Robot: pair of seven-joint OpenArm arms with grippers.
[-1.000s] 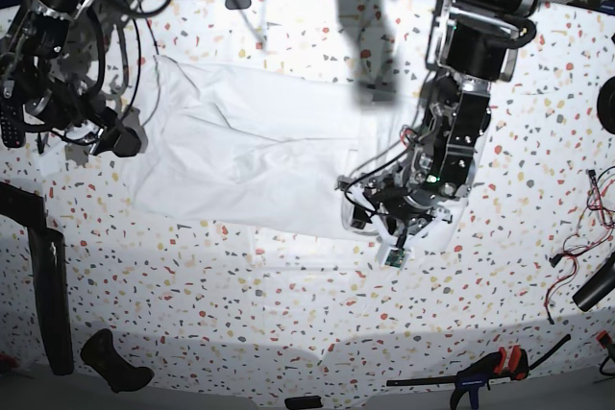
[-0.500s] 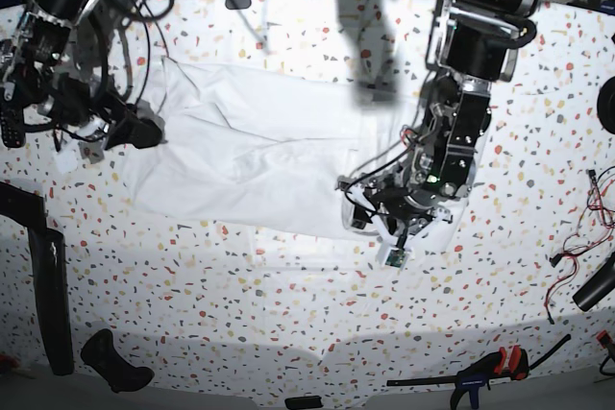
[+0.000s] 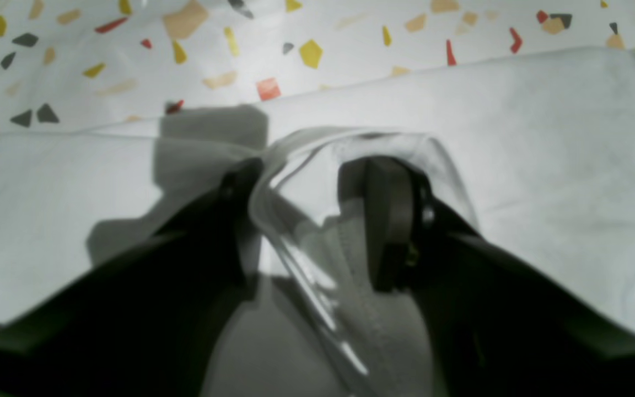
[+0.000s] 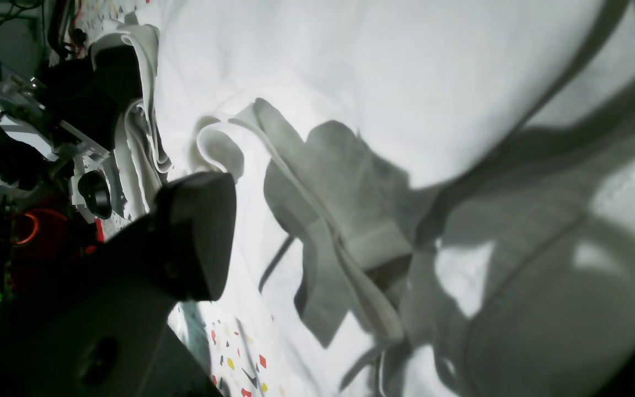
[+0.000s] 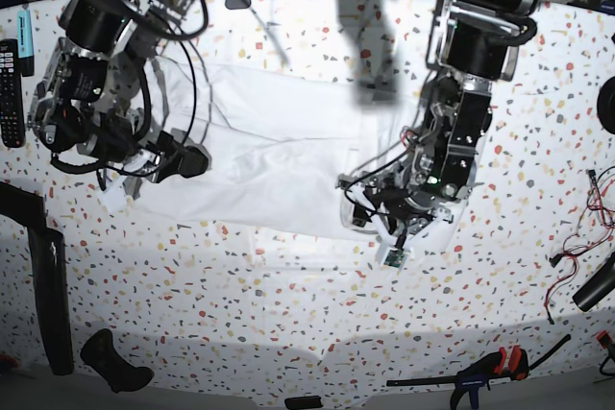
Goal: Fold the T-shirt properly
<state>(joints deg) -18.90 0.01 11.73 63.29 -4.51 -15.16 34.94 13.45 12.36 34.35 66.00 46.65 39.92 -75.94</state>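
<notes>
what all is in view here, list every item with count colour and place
T-shirt: 1, white, spread across the table's middle
table: 1, white with coloured speckles, under everything
remote: 1, black, far left edge
clamp: 1, black and orange, bottom right
cables: a few, red and black, right edge
black stand: 1, lower left
left gripper: 1, black, part open at a T-shirt fold
right gripper: 1, black, open over the T-shirt's left end
</notes>
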